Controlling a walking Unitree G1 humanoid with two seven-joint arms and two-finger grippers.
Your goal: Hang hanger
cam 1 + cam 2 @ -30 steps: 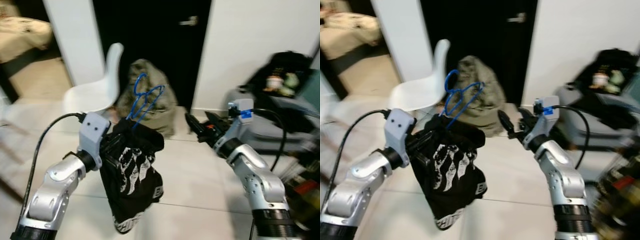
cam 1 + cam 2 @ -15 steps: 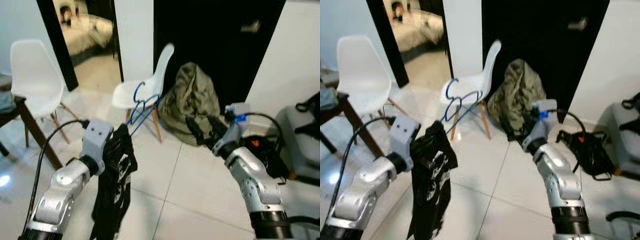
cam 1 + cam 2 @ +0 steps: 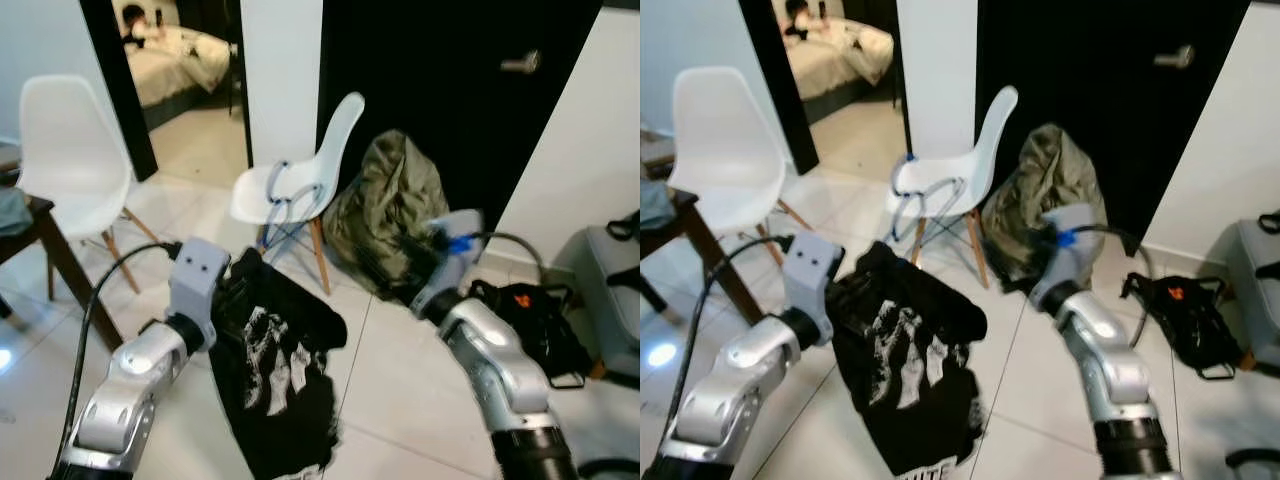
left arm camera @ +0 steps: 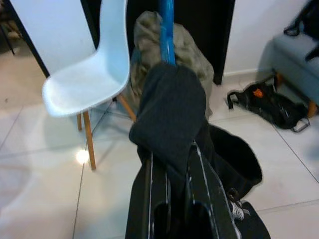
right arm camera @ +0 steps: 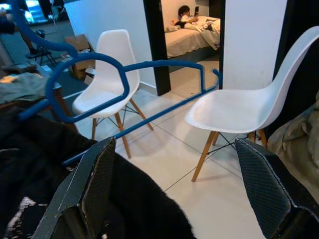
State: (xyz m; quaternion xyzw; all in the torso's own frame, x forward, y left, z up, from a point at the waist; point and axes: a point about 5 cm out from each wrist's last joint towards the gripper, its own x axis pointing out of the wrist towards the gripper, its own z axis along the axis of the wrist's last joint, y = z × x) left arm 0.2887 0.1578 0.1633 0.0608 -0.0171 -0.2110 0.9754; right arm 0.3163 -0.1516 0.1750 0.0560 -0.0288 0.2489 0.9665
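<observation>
A blue plastic hanger (image 3: 284, 198) carries a black T-shirt with a white print (image 3: 280, 370). My left gripper (image 3: 230, 288) is shut on the shirt's collar at one end of the hanger, and the hook stands up above it. From the left wrist the black fingers (image 4: 149, 199) pinch the dark cloth, with the blue hanger (image 4: 167, 25) rising beyond. My right gripper (image 5: 179, 199) is open, its fingers spread wide, a little to the right of the hanger (image 5: 124, 74) and facing it without touching. In the eye view it (image 3: 398, 272) is blurred.
A white chair (image 3: 300, 185) stands just behind the hanger, and another (image 3: 60, 150) to the left by a dark wooden table (image 3: 40, 230). An olive bundle (image 3: 395, 200) leans on a black door (image 3: 450, 90). A black backpack (image 3: 530, 310) lies right. A person lies on a bed (image 3: 170, 50) beyond.
The view has swung left over the second. The shirt has swung out and spread to the right below my left gripper. My right gripper has drawn nearer the hanger.
</observation>
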